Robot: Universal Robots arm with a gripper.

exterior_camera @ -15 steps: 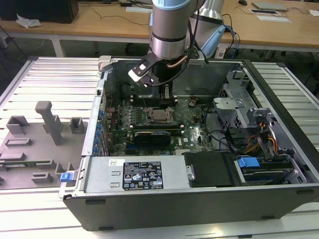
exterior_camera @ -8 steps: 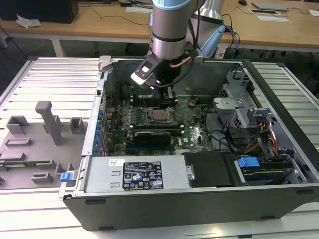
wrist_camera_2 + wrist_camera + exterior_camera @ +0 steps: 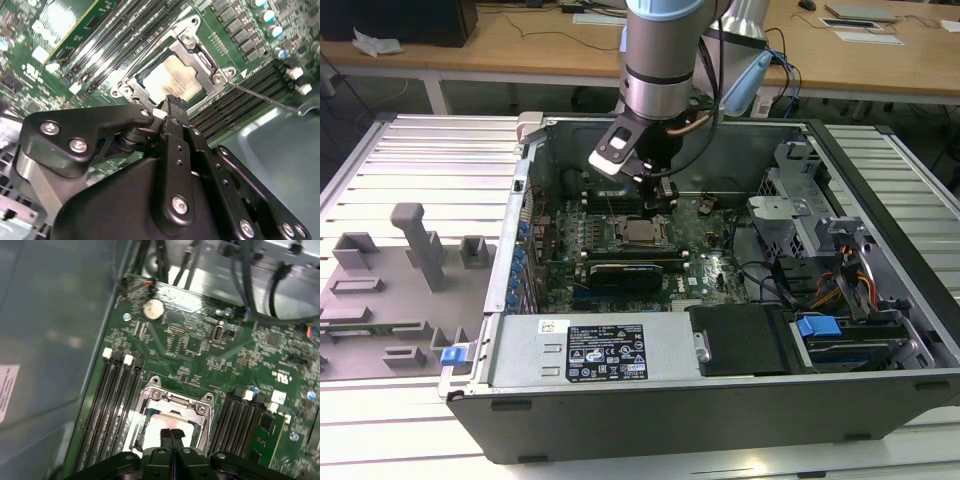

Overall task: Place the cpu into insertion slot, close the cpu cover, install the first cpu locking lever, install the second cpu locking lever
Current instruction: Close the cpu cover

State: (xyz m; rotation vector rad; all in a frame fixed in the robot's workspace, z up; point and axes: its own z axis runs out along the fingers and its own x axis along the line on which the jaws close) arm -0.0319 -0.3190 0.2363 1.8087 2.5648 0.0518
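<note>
Gripper [image 3: 170, 434] fingers pressed together, holding nothing, tips just above cpu [image 3: 167, 77], cpu flat on board [image 3: 200, 342], framed by lowered cover [image 3: 201, 56], memory slots [image 3: 112, 405] close along two edges, thin lever [image 3: 260, 96] jutting past one corner

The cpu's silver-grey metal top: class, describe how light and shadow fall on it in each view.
Exterior view: the small square silver-grey cpu sits dull beneath the arm, no glare. First wrist view: its top is washed out white. Second wrist view: a pale cream sheen.
</note>
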